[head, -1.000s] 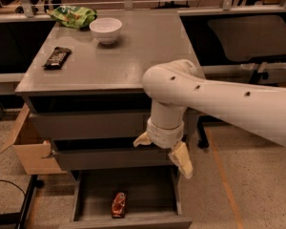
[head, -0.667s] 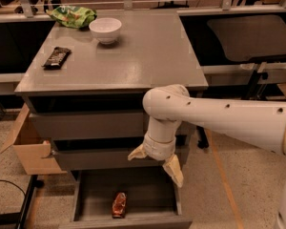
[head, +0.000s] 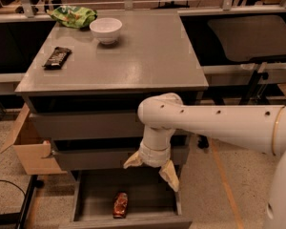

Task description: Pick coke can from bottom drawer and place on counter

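The coke can lies on its side on the floor of the open bottom drawer, near its front edge. My gripper hangs from the white arm just above the drawer's back right part, fingers spread apart and pointing down. It is open and empty, up and to the right of the can. The grey counter tops the cabinet above.
On the counter stand a white bowl, a dark candy bar wrapper and a green bag. An open cardboard box sits left of the cabinet. The two upper drawers are shut.
The arm has moved left and lower, bringing the open gripper down toward the open bottom drawer. The can has not moved.
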`<state>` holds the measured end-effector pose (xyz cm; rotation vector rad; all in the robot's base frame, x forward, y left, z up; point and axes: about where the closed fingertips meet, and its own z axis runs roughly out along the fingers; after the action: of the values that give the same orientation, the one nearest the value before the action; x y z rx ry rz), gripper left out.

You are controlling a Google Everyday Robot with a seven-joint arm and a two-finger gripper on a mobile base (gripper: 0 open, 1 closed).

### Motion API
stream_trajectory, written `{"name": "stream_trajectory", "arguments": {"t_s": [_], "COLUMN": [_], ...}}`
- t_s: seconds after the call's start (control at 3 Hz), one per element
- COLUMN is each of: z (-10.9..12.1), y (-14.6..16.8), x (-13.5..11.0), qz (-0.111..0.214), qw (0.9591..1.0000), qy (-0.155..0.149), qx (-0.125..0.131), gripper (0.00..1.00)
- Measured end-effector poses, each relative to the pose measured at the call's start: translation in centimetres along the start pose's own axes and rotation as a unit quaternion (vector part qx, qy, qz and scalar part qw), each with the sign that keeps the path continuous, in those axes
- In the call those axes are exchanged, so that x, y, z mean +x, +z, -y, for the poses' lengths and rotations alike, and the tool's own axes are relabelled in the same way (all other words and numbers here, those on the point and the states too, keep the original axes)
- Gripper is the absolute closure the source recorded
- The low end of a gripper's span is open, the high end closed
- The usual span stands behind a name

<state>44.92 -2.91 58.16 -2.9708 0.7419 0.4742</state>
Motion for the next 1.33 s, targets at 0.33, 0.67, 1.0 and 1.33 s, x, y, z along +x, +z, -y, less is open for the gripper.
{"name": "stream_trajectory", "arguments": {"t_s": [0.33,0.67,1.0,1.33], "z": [1.9,3.9,3.9,4.3], "y": [4.9,8.5,8.5,9.6], "x": [-0.9,-1.8,-1.8,-1.1], "qz": [0.003,-0.005,-0.005,-0.008], "qw": [0.9971,0.9897,0.9897,0.9887], "qy": [-0.077,-0.142,-0.142,-0.147], "qx": [0.0,0.017,0.017,0.029], "gripper": [0.0,0.0,0.0,0.0]}}
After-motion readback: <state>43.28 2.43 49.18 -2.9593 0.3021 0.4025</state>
